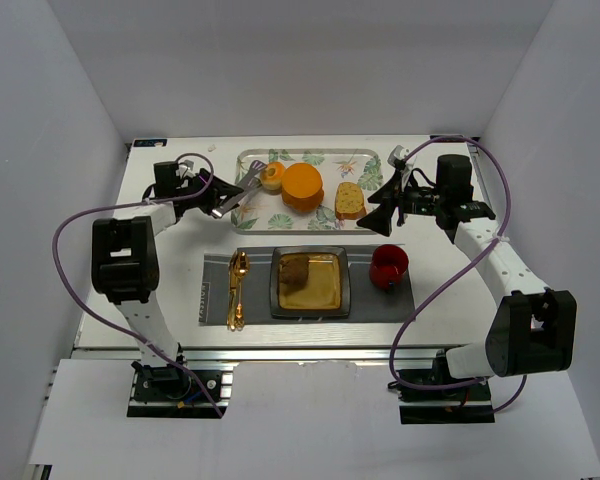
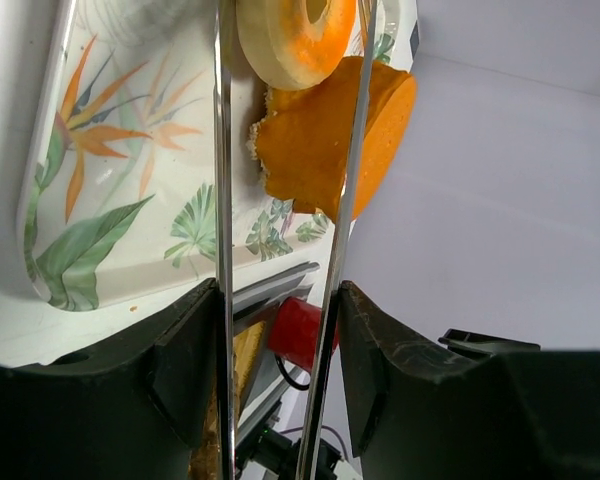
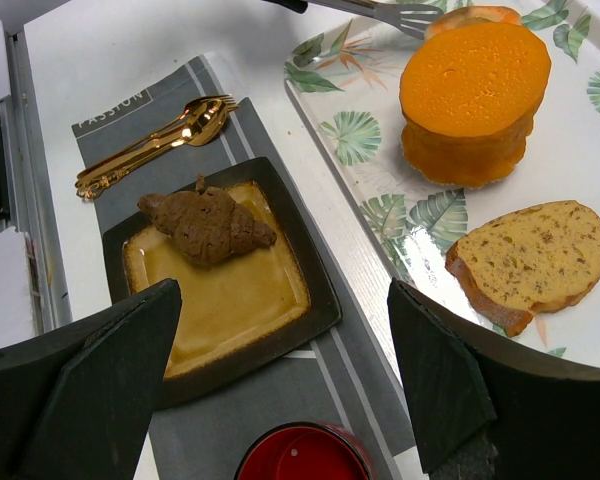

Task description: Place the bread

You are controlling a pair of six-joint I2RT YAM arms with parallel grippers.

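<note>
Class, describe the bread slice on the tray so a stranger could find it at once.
Find the leaf-patterned tray at the far side of the table. At its right end, beside the round orange cake, lies the bread slice. It alone is a flat, pale cut slice with a brown crust; its neighbours are round and orange.

a red cup [image 1: 389, 267] and gold cutlery [image 1: 238, 286] rest on the grey placemat [image 1: 360, 306].

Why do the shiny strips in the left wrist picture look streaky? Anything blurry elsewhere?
Left wrist view: glare runs along the metal tongs, and the near fingers are dark, with little detail. Right wrist view: even light, bread slice crisp. Top view: dull grey walls, faint shadows only.
</note>
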